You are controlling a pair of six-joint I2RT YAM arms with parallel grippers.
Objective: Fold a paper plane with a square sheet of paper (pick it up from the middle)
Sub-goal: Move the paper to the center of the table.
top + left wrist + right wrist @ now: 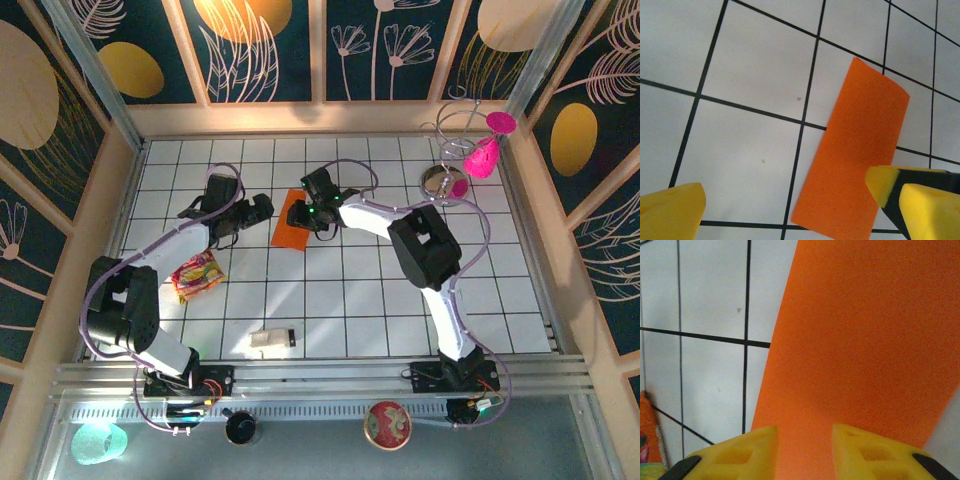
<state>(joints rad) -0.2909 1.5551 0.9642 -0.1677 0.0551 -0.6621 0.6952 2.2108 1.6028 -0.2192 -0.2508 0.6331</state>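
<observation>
The square sheet of paper lies flat on the tiled table, folded into a narrow bright orange rectangle. In the left wrist view the paper runs slantwise across the tiles. My left gripper hangs over the tiles beside it with the jaws wide open; the right fingertip overlaps the paper's edge, and nothing is gripped. It sits just left of the sheet. My right gripper is at the sheet's right side. Its yellow fingers stand apart low over the paper, with orange surface showing between them.
A crinkled multicoloured wrapper lies near the left arm, its edge also at the lower left of the right wrist view. A small beige block sits near the front edge. A wire stand with a pink cup stands at the back right.
</observation>
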